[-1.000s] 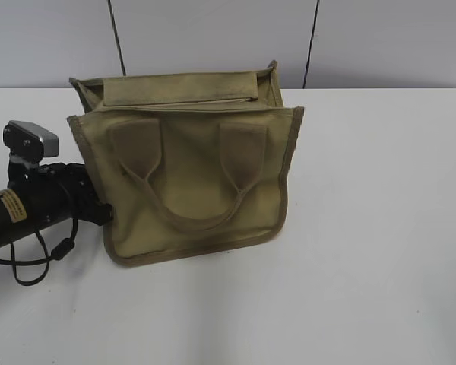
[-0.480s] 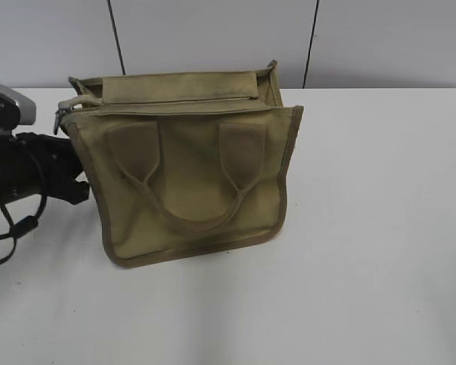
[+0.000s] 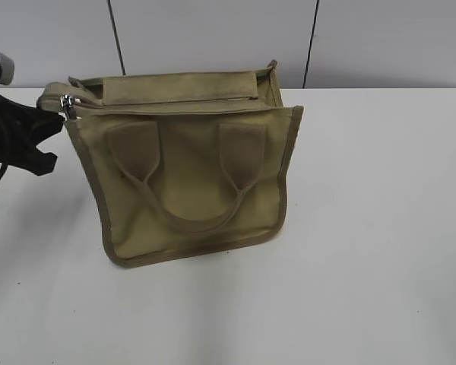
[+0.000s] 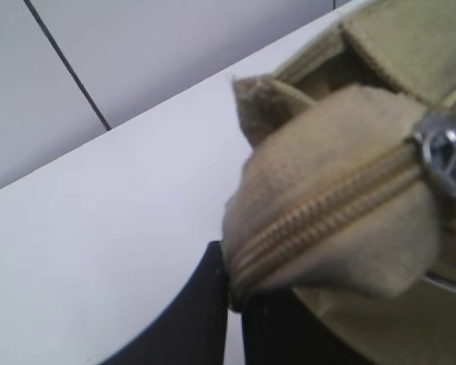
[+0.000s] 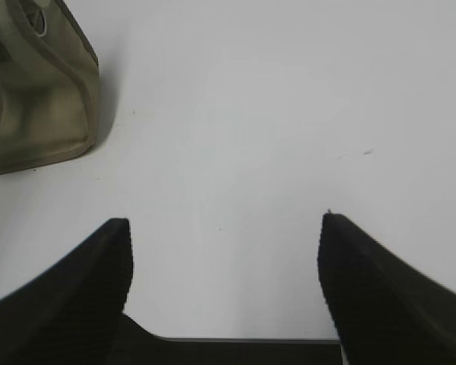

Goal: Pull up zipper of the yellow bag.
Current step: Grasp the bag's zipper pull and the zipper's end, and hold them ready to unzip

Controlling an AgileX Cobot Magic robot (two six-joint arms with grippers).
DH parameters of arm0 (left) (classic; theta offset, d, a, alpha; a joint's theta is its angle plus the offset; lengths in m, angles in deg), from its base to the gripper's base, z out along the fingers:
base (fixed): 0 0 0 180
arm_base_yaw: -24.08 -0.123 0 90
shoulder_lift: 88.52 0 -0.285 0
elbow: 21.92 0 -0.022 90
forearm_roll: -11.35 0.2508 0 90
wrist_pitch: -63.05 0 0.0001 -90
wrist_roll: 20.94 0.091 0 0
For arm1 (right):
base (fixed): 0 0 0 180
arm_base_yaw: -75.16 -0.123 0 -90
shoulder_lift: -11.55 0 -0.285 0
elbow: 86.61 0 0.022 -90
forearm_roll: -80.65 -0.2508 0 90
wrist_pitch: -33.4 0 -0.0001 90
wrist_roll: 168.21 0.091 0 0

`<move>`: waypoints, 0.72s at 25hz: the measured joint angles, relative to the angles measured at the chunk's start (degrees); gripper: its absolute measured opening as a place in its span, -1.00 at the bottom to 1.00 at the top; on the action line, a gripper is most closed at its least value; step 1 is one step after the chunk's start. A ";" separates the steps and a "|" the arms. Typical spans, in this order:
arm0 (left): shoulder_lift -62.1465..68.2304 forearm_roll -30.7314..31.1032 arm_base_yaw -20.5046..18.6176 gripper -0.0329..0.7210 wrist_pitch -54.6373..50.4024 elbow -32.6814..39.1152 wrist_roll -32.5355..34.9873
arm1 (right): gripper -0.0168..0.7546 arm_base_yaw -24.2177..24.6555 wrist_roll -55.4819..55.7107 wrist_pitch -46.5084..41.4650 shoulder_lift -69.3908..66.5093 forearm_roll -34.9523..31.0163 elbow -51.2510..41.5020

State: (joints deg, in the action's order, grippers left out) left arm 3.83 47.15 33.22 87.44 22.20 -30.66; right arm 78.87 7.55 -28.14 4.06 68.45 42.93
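The yellow bag (image 3: 190, 175) stands upright on the white table, handles facing me. Its silver zipper slider (image 3: 68, 106) sits at the top left corner and also shows in the left wrist view (image 4: 444, 152). My left gripper (image 3: 55, 115) is shut on the fabric end of the zipper line at that corner (image 4: 234, 280), left of the slider, and holds the corner stretched outward. The closed zipper teeth (image 4: 327, 213) run from my jaws to the slider. My right gripper (image 5: 224, 228) is open and empty above bare table, with the bag's lower corner (image 5: 38, 99) at its upper left.
The white table (image 3: 365, 228) stretches to the right of and in front of the bag. A grey panelled wall (image 3: 213, 38) stands behind the table's far edge. My left arm's black body (image 3: 15, 137) is at the left frame edge.
My left gripper has risen and moved left, from beside the bag's lower left side to its top left corner. That corner is pulled outward and the slider has come into view.
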 joint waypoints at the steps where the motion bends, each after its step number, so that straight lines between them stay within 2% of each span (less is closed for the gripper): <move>1: -0.85 0.33 0.00 -0.90 -1.98 -0.79 0.00 | 0.55 0.00 0.00 0.00 0.00 0.00 0.00; 4: -2.81 0.46 0.00 -0.90 -5.73 -2.81 0.00 | 0.55 0.00 0.00 0.00 0.00 0.00 0.00; 11: -5.09 0.77 0.00 -0.90 -7.39 -3.48 0.00 | 0.55 -0.28 0.24 0.07 -0.69 -0.66 0.53; 14: -6.93 0.77 0.00 -0.90 -7.34 -3.48 0.00 | 0.55 -0.27 0.24 0.79 -6.77 -1.54 3.75; 18: -7.91 0.85 0.00 -0.90 -8.33 -3.48 0.00 | 0.55 -0.27 -0.18 7.48 -16.85 -3.49 6.71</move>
State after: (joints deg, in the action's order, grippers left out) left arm -4.09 48.00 33.22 79.11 18.72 -30.66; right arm 78.60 7.37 -20.66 -12.79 64.96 49.63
